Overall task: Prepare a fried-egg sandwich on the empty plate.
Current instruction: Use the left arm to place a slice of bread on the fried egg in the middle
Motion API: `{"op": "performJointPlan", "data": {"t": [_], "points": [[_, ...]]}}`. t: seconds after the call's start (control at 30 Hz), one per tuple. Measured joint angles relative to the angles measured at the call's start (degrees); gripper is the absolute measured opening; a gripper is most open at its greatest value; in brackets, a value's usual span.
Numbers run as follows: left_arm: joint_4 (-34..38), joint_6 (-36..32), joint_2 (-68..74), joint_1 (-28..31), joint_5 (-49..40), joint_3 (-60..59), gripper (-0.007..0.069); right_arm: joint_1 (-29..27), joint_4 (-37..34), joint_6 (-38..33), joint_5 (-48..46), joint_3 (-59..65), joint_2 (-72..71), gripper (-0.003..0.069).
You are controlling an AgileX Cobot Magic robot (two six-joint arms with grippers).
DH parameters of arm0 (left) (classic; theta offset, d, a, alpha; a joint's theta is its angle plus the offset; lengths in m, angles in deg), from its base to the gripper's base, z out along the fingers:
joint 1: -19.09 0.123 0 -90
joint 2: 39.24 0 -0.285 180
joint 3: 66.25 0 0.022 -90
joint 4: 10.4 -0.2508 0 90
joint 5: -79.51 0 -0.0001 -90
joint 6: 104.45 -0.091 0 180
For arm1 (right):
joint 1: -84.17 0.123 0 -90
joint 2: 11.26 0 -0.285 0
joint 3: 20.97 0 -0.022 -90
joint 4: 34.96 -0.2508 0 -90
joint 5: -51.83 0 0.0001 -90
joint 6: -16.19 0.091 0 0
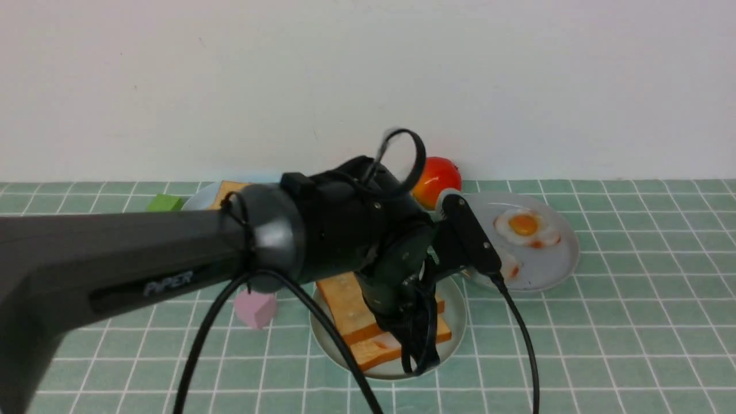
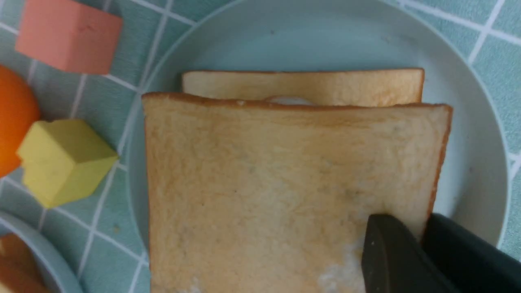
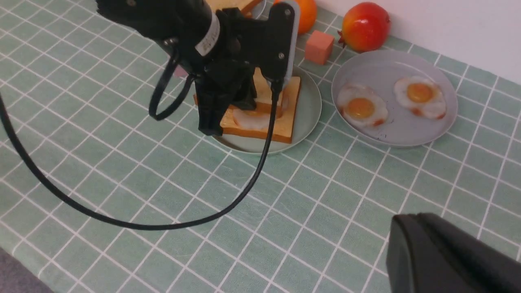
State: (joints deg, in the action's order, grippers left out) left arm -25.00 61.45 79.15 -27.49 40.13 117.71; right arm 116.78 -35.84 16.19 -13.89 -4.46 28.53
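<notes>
**Front view.** The left arm [image 1: 115, 253] reaches from the left edge to the centre and hides part of the bench [image 1: 632, 322]. The left end effector [image 1: 420, 339] hangs over the mint-green plate [image 1: 457, 310], which lies near the centre. The fried-egg sandwich [image 1: 351, 305] lies on this plate with its slices offset. Open bench extends to the right of the plate and in front of it. A pink cube [image 1: 256, 307] sits just left of the rim. A greyish plate [image 1: 552, 270] at the right rear holds fried eggs [image 1: 524, 225]. A pomegranate [image 1: 440, 178] and a green block [image 1: 164, 202] stand near the wall.

**Left wrist view.** The top slice [image 2: 264, 195] covers most of the lower slice [image 2: 301, 87]. A sliver of white egg [image 2: 289, 99] shows between them. The fingers [image 2: 390, 260] straddle the crust edge at one corner of the top slice and grasp it. Bare plate surrounds the sandwich. An orange [image 2: 12, 122] and a salmon cube [image 2: 67, 36] lie off the plate.

**Right wrist view.** The right end effector [image 3: 411, 244] is clenched over open bench, well apart from both plates. The two fried eggs lie side by side on the greyish plate, not touching. A black cable [image 3: 244, 183] loops over the bench in front of the mint-green plate.
</notes>
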Motion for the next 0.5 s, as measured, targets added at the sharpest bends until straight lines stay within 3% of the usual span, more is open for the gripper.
{"op": "performJointPlan", "data": {"t": [0.5], "points": [[0.0, -0.54, 2.72, 0.0, 4.24, 0.0, 0.0067, 0.0, -1.16, 0.0, 0.23, 0.0, -0.07, 0.0005]]}}
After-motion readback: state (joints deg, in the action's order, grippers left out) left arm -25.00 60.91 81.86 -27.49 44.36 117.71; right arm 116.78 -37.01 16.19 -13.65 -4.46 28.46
